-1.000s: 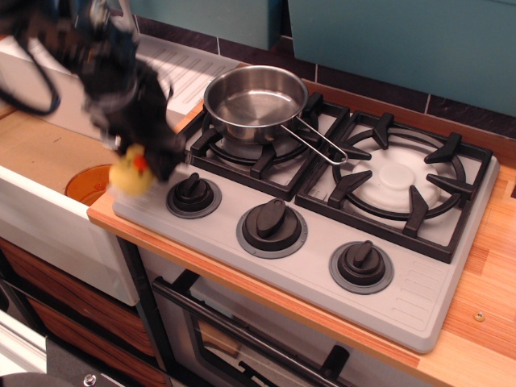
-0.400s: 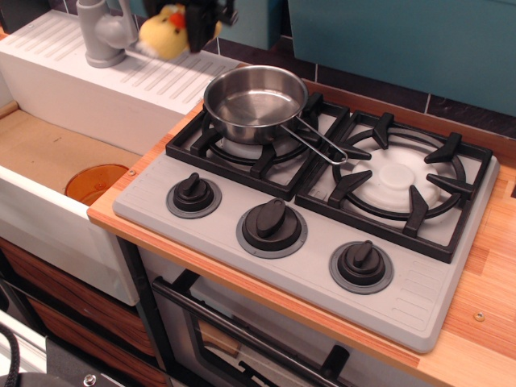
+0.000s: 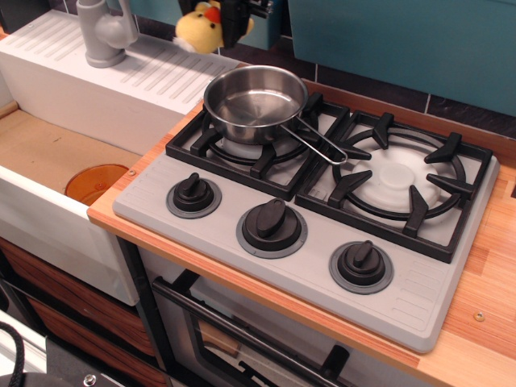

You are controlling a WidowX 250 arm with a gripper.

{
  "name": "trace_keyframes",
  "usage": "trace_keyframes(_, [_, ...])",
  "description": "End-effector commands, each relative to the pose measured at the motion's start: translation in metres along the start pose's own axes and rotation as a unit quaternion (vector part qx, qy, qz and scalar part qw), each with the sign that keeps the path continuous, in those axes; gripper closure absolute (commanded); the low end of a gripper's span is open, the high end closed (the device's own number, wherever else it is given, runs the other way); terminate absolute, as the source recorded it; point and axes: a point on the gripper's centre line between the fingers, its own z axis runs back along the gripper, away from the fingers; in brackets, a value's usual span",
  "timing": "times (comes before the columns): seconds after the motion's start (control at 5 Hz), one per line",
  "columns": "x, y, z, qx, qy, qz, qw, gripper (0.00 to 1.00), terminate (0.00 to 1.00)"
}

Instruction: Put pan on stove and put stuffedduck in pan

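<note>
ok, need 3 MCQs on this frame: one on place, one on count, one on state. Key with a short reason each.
1. Where is the pan?
A. on the stove's left burner
B. on the right burner
C. in the sink

2. How many knobs does the stove have?
A. two
B. three
C. four

3. What state is the stuffedduck in?
A. lying in the pan
B. held in the air by the claw
C. resting on the counter

Key:
1 A: the pan sits on the left grate.
2 B: three black knobs line the front.
3 B: the duck hangs at the claw, up and left of the empty pan.
</note>
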Motion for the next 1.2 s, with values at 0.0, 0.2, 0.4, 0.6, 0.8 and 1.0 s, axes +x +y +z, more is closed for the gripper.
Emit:
trace_keyframes(0.0, [0.010, -0.011, 0.006, 0.002, -0.037, 0.010, 0.9992, 0.00, 0.00])
trace_keyframes(0.2, [0.011, -0.011, 0.008, 0.006, -0.039, 0.009, 0.9992, 0.00, 0.00])
trace_keyframes(0.4, [0.010, -0.016, 0.017, -0.001, -0.029, 0.009, 0.9995, 0.00, 0.00])
trace_keyframes(0.6, [0.007, -0.023, 0.026, 0.005, -0.017, 0.015, 0.9997, 0.00, 0.00])
trace_keyframes(0.8, [0.004, -0.027, 0.030, 0.006, -0.016, 0.019, 0.9997, 0.00, 0.00])
trace_keyframes(1.0, [0.006, -0.032, 0.033, 0.023, -0.017, 0.023, 0.9993, 0.00, 0.00])
